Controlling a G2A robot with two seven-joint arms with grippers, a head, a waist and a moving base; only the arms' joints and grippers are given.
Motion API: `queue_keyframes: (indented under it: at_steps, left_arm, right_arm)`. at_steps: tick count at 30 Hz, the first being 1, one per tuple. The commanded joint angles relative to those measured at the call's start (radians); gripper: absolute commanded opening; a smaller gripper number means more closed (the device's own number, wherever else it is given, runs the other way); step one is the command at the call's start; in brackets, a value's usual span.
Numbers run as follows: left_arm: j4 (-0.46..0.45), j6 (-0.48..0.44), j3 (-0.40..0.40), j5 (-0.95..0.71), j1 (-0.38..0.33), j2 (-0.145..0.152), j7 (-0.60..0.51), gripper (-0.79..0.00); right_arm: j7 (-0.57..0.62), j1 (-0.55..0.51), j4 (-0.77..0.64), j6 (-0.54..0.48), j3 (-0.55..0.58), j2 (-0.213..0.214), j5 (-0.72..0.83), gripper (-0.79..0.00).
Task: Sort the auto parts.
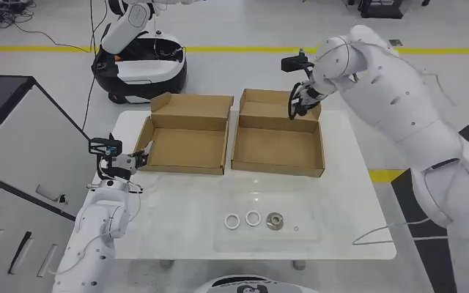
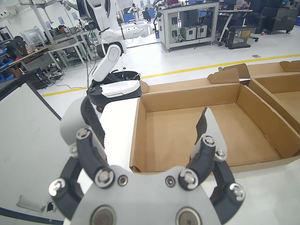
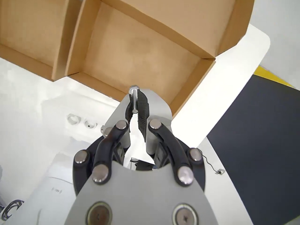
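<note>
My right gripper point(image 3: 135, 99) is shut on a threaded steel bolt point(image 3: 133, 101) and hangs high above the right cardboard box point(image 3: 140, 47); in the top view this gripper point(image 1: 294, 108) is over that box's point(image 1: 278, 146) far part. Both boxes hold nothing. My left gripper point(image 2: 150, 122) stands open with nothing between its fingers, at the near left corner of the left box point(image 2: 206, 129), and sits by the table's left edge in the top view point(image 1: 138, 159). Two white rings point(image 1: 232, 220) point(image 1: 253, 217) and a metal round part point(image 1: 275, 220) lie on the table's front middle.
The left box point(image 1: 183, 143) and the right box stand side by side with their lids folded back. A thin black wire point(image 1: 377, 233) lies at the table's right front edge. Another white robot point(image 1: 139, 58) stands on the floor beyond the table.
</note>
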Motion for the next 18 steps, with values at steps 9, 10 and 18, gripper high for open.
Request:
queue_keyframes:
  at_steps: [9,10,18]
  left_arm:
    - [0.0,0.0,0.0,0.0,0.0,0.0,0.0,0.0]
    - [0.0,0.0,0.0,0.0,0.0,0.0,0.0,0.0]
    - [0.0,0.0,0.0,0.0,0.0,0.0,0.0,0.0]
  right_arm:
    - [-0.025,-0.087,-0.006,0.037,-0.032,0.003,-0.1,-0.785]
    - [-0.026,-0.094,-0.007,0.04,-0.033,0.002,-0.102,-0.785]
    - [-0.042,-0.149,-0.001,0.065,-0.04,-0.007,-0.116,-0.785]
